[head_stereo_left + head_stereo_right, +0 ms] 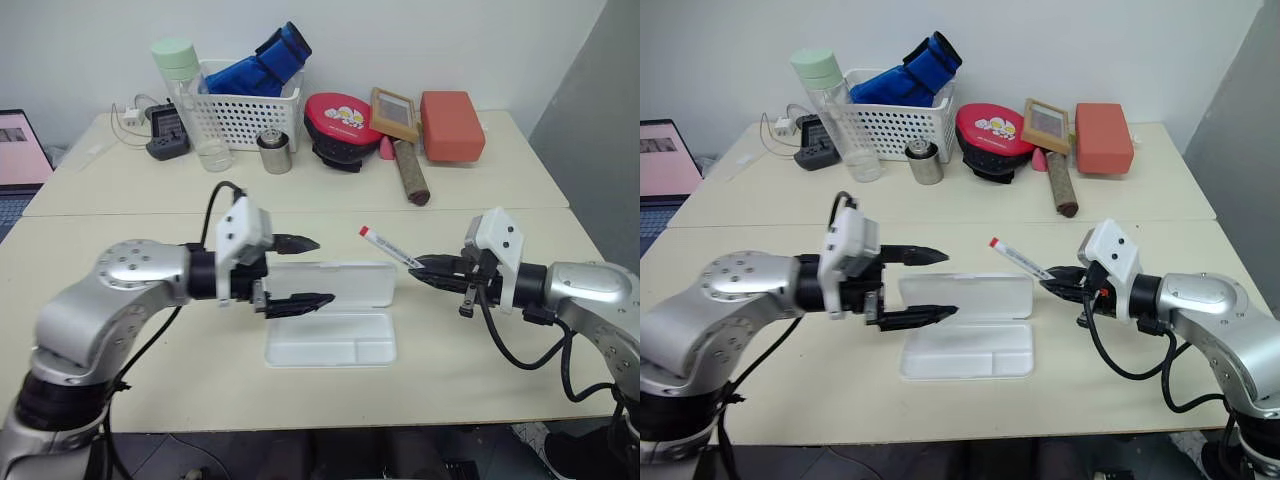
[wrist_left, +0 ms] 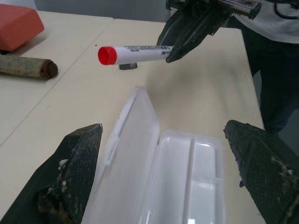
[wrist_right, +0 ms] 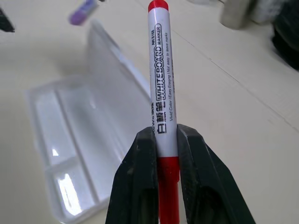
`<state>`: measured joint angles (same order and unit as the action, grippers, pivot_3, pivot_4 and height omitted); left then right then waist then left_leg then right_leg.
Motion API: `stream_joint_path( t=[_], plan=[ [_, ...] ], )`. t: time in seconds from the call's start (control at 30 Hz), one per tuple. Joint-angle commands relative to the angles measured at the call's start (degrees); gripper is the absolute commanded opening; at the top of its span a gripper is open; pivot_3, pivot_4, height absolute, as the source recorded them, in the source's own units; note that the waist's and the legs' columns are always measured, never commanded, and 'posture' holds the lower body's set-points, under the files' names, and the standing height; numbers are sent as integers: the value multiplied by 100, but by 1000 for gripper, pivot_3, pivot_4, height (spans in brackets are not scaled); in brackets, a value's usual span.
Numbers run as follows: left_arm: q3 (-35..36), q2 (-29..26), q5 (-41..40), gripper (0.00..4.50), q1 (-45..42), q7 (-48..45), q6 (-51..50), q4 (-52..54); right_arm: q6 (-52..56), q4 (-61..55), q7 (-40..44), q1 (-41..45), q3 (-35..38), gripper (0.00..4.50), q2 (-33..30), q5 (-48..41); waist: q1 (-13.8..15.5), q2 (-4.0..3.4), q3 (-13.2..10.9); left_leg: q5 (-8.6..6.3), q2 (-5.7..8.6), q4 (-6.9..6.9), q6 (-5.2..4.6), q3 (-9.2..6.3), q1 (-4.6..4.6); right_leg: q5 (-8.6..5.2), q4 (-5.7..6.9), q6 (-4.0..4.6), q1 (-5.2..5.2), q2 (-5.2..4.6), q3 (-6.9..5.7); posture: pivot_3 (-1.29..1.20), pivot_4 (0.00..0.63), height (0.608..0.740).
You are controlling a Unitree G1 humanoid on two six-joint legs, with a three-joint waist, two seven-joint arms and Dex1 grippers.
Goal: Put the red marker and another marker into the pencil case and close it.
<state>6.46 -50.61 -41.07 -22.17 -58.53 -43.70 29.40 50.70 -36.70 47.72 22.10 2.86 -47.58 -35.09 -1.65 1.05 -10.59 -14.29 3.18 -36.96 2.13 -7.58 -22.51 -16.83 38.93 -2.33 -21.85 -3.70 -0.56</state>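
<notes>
Pencil case: flat white plastic hinged pencil case (image 1: 330, 340) lies open on the table (image 1: 480, 360), tray empty.
Marker: white-barrelled red marker (image 3: 161, 93), printed "WHITEBOARD MARKER", held above the table beside the case.
Right gripper (image 3: 161, 154): pinching the marker's red end.
Left gripper (image 1: 300, 272): spread wide over the case.

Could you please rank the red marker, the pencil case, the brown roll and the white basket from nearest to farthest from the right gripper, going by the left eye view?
1. Red marker: clamped in the right gripper.
2. Pencil case: open on the table, just to the gripper's left.
3. Brown roll: on the far table, ahead.
4. White basket: far back, towards the left.
</notes>
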Motion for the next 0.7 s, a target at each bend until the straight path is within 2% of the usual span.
stream_joint_path(
  t=[0.03, 0.1, 0.2, 0.3, 0.4, 0.7],
  plan=[
    [903, -466, -302, 4500, 303, -336, 50, 47, -244, 144, 494, 502, -604, 267, -172, 127, 0, 0, 0, 0, -1, 0, 0, 0, 1, 0, -1, 0, 0, 0, 0, 0, 150, 740],
    [1323, -690, -477, 4500, 673, -561, -30, 144, -322, 358, 540, 799, -1231, 267, -42, 434, -10, 0, 0, 0, -2, 1, 0, 0, 2, -1, -1, 0, 0, 0, 0, 0, 150, 740],
    [1680, -1026, -143, 4500, 1350, -890, 241, 171, -645, 727, 653, 1124, -2239, 267, 171, 1121, -45, 0, 0, 0, -9, 5, 0, 11, 2, 0, 2, 3, -14, 0, 12, 0, 150, 740],
    [1994, -1165, -57, 4500, 1803, -1089, 373, 181, -896, 1329, 491, 1379, -2932, 267, 575, 1761, -21, -2, -2, 0, -12, 10, 1, 2, -8, -2, 4, 8, -24, -1, 6, 0, 150, 740],
    [2220, -1161, -382, 4500, 1944, -1059, 201, 392, -1000, 1476, 699, 1412, -3197, 267, 774, 1884, -6, -3, -2, 1, -15, 9, 3, 4, -18, 2, 5, 14, -36, -4, 7, 0, 150, 740],
    [2202, -1128, -558, 4500, 2063, -790, 102, 632, -1249, 1891, 992, 1358, -3516, 267, 934, 2349, 2, -3, -2, 1, -1, 5, 4, 1, -27, 4, 4, 12, -41, -28, 2, 0, 150, 740]
  ],
)
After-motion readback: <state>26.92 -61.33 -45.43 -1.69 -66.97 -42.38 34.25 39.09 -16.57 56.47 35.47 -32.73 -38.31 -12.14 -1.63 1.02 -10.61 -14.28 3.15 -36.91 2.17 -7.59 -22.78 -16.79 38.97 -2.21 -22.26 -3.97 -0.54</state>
